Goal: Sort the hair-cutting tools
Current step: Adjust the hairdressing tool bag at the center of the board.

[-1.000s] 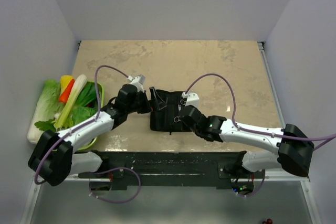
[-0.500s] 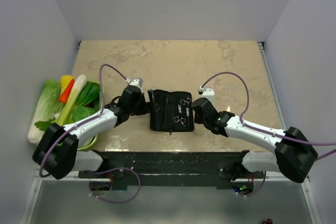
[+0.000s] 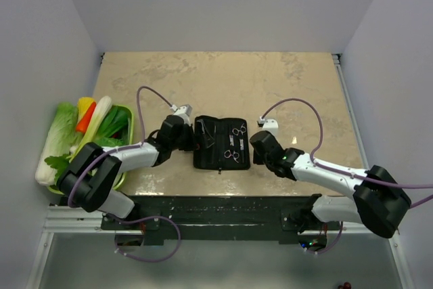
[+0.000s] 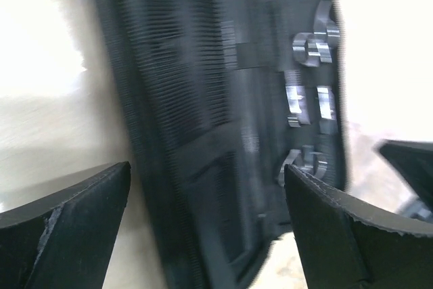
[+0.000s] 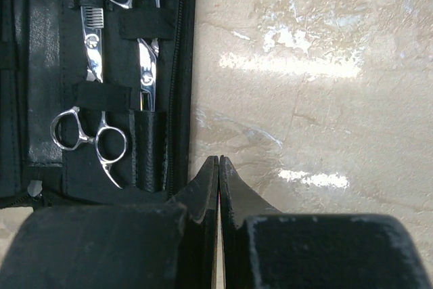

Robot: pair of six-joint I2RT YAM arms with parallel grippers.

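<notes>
The table point(image 3: 270, 86) is being occupied by an unfolded black case point(image 3: 211, 150). The left gripper point(image 4: 206, 187) is being held spread wide and empty at its left edge, and the right gripper point(image 5: 218, 164) is being held pressed together and empty beside its right edge. Two silver scissors point(image 5: 95, 143) are being retained under the case's straps.

Scissors point(image 3: 239, 130) in open black case point(image 3: 208, 148)

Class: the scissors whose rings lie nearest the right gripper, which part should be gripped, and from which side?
Take the scissors by their ring handles, probably from above at the ring end: the rings lie bare on the case, while a black strap crosses the blades, so they should slide out lengthwise.
</notes>
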